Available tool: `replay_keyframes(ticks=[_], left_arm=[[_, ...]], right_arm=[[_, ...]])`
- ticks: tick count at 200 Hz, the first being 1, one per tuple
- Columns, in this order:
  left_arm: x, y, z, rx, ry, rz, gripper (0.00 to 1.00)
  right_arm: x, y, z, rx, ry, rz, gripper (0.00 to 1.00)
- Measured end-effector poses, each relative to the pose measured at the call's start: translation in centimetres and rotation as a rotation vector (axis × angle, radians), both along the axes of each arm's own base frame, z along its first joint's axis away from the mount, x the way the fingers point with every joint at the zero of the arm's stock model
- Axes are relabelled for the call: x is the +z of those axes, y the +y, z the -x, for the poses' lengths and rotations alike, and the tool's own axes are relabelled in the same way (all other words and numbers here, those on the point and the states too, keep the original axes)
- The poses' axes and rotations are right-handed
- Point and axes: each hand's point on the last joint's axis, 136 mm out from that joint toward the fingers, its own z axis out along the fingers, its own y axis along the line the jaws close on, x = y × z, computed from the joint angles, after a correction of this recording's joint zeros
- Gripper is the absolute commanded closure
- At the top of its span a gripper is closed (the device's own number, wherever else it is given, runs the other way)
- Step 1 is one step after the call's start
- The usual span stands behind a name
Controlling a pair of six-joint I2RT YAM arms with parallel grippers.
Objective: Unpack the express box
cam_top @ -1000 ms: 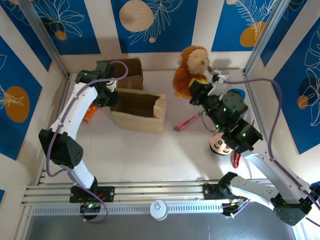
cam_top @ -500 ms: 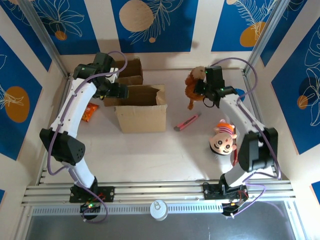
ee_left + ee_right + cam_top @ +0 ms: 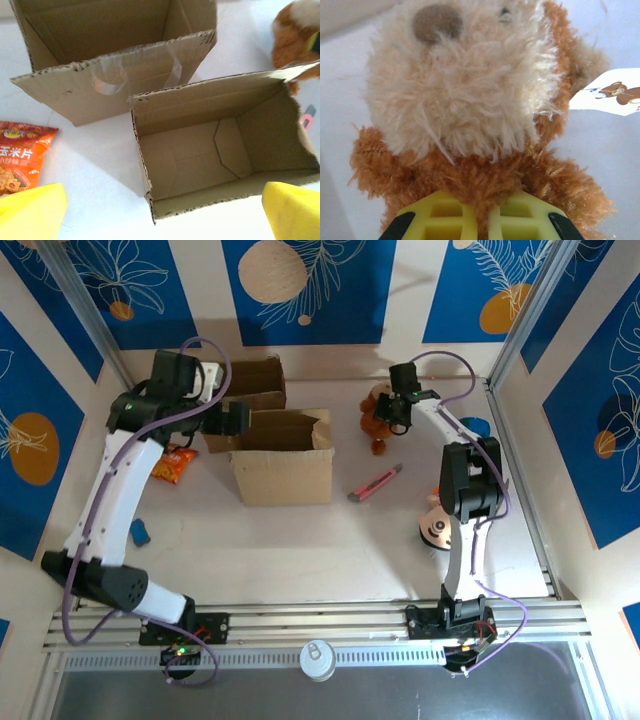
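Observation:
The express box (image 3: 285, 455) is a brown cardboard carton standing upright at mid-table, top open. Its inside (image 3: 220, 145) looks bare in the left wrist view. My left gripper (image 3: 240, 422) hovers over the box's left rim, open, its yellow fingertips (image 3: 30, 210) wide apart with nothing between them (image 3: 165, 220). My right gripper (image 3: 397, 405) is at the back right, shut on a brown plush monkey (image 3: 378, 418). In the right wrist view the yellow fingers (image 3: 482, 220) pinch the fur below the plush's pale face (image 3: 470, 95).
A second open carton (image 3: 250, 385) stands behind the box. An orange snack packet (image 3: 178, 462) lies to its left, a pink utility knife (image 3: 375, 483) to its right. A round plush face (image 3: 440, 525), a blue item (image 3: 140, 532) and a can (image 3: 318, 660) sit nearer the front.
My left gripper opened and let go of the box wall, leaving the box upright. My right arm lowered the plush monkey toward the table.

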Motion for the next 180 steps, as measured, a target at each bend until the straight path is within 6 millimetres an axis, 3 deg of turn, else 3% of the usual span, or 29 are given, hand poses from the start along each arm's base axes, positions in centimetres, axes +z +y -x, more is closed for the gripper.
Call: replay_keyframes(ticks=[17, 36, 55, 83, 101, 112, 139, 164, 180], left_arm=[[1.0, 0.3, 1.1, -0.005, -0.046, 0.013, 0.0], [1.1, 0.6, 2.3, -0.008, -0.07, 0.016, 0.0], [0.5, 0.9, 3.2, -0.007, -0.076, 0.014, 0.0], [-0.4, 1.6, 4.0, 0.011, -0.084, -0.002, 0.0], [-0.7, 2.0, 4.1, 0.022, -0.11, -0.009, 0.0], [-1.0, 2.3, 4.1, 0.036, -0.134, -0.017, 0.0], [-1.6, 4.0, 4.2, 0.108, -0.214, -0.057, 0.01], [-2.7, 5.9, 4.2, 0.197, -0.317, -0.094, 0.01], [-4.4, 6.8, 4.4, 0.23, -0.379, -0.11, 0.01]], right_arm=[[-1.8, -0.3, 0.3, -0.028, 0.065, -0.001, 1.0], [-2.7, -0.9, 0.6, -0.063, 0.106, -0.006, 0.88], [-2.7, -1.4, 0.8, -0.094, 0.119, -0.02, 0.63], [-2.8, -2.0, 1.0, -0.116, 0.132, -0.025, 0.36], [-2.5, -2.2, 1.2, -0.122, 0.13, -0.026, 0.04], [-2.0, -2.3, 1.7, -0.115, 0.125, -0.02, 0.01], [1.3, -2.8, 3.8, -0.1, 0.077, -0.007, 0.01], [7.2, -3.8, 6.3, -0.09, -0.063, 0.012, 0.01], [10.9, -4.6, 8.7, -0.083, -0.174, 0.044, 0.01]])
